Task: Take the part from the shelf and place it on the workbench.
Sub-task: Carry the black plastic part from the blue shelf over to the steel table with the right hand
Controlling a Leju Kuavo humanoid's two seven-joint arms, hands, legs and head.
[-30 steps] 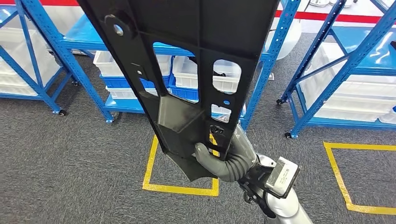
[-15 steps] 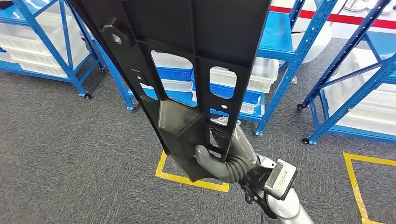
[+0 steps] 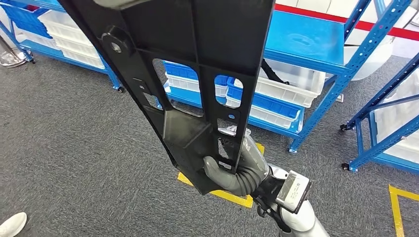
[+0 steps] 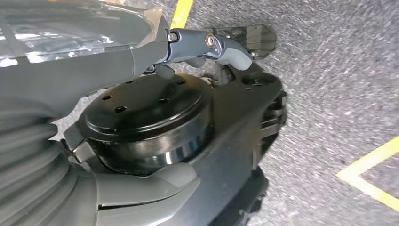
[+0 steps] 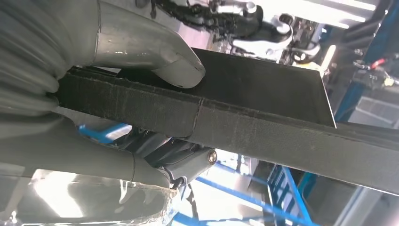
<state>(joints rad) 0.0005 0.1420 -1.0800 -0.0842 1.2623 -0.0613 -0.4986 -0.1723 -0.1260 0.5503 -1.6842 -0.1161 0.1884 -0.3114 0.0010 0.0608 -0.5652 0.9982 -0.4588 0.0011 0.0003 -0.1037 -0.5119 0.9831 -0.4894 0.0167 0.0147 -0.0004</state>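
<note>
The long black plastic part is up in the air in front of the robot, not on any shelf. It is tilted, with its narrow end low and its wide end running off the top of the head view. It has cut-out windows, small round holes and a round knob near one edge. The right robot hand grips the narrow low end. Its thick grey thumb presses on the near face and its other fingers wrap round the back. In the right wrist view the right robot hand is clamped on the thin edge of the part, thumb on one side and a finger on the other. In the left wrist view the left robot hand is open, with a dark finger stretched out over a round black piece. It is not holding anything. Below the part is a grey carpet floor with yellow tape lines. Behind it stand blue metal shelf racks with white bins and blue bins on a low shelf. A white shoe pokes in at the near left corner of the floor.
</note>
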